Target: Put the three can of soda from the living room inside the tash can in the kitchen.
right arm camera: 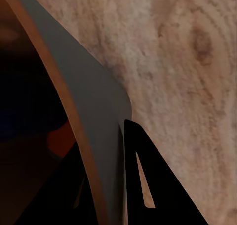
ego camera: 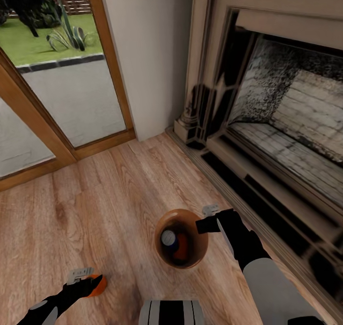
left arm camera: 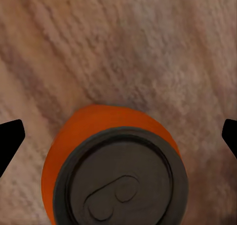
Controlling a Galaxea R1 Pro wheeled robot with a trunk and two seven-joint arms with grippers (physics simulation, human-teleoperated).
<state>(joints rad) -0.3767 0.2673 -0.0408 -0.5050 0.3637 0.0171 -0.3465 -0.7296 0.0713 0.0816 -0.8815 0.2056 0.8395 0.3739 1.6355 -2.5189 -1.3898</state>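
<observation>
On the reddish wood floor stands the tash can (ego camera: 157, 241), brown inside. A dark blue can of soda (ego camera: 169, 238) and an orange one (ego camera: 181, 255) lie in it. My right gripper (ego camera: 206, 225) is shut on its rim on the fireplace side. In the right wrist view the gripper (right arm camera: 106, 185) straddles the bin's grey wall (right arm camera: 84, 86), one finger (right arm camera: 143, 175) outside it. Another orange can of soda (ego camera: 99, 287) stands on the floor at the lower left. My left gripper (ego camera: 88, 279) hovers right above it. The left wrist view shows the can's grey top (left arm camera: 121, 183) between the wide-open gripper (left arm camera: 118, 141).
A beige ornate fireplace (ego camera: 286, 101) with a raised hearth step (ego camera: 267, 191) runs along the right. A wood-framed glass door (ego camera: 62, 91) to a garden is at the back left, beside a white wall (ego camera: 147, 53). My base (ego camera: 171, 313) shows at the bottom edge.
</observation>
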